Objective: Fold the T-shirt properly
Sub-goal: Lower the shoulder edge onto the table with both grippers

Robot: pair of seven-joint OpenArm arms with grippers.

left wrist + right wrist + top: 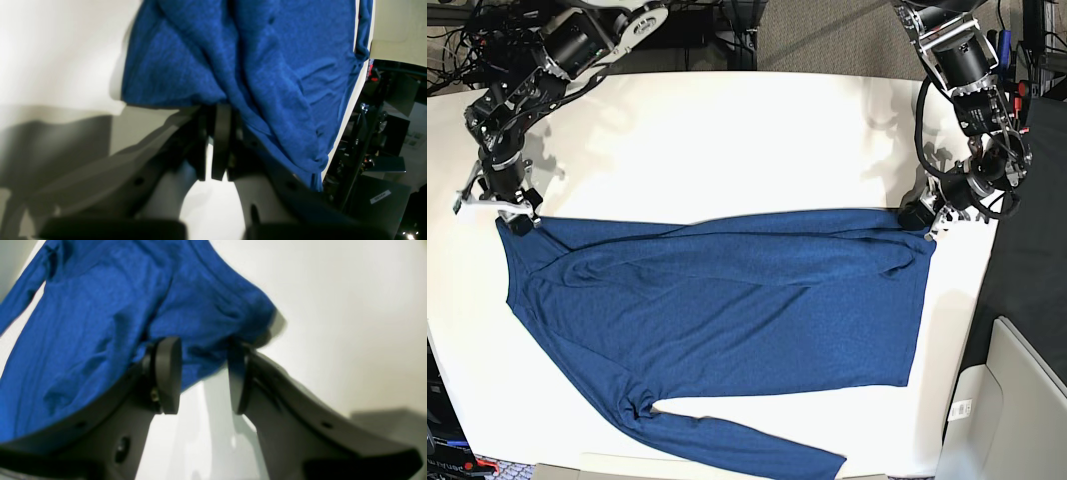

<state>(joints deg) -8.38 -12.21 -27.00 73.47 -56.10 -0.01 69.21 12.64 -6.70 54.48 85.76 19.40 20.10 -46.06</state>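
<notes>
The dark blue T-shirt (727,310) lies spread on the white table (727,140), one long sleeve trailing to the front edge. My left gripper (924,228), on the base view's right, is at the shirt's upper right corner. In the left wrist view its jaws (220,143) stand pressed together, with the blue fabric (267,83) caught at the tips and draped over one finger. My right gripper (515,218) is at the shirt's upper left corner. In the right wrist view it (203,373) is open, with the shirt's edge (100,323) lying at and between its fingertips.
The table's right edge (972,300) runs close to my left gripper, with black stands and cables (373,133) beyond it. A grey box (1017,400) sits off the table at the lower right. Cables and arm bases (487,30) crowd the far left corner.
</notes>
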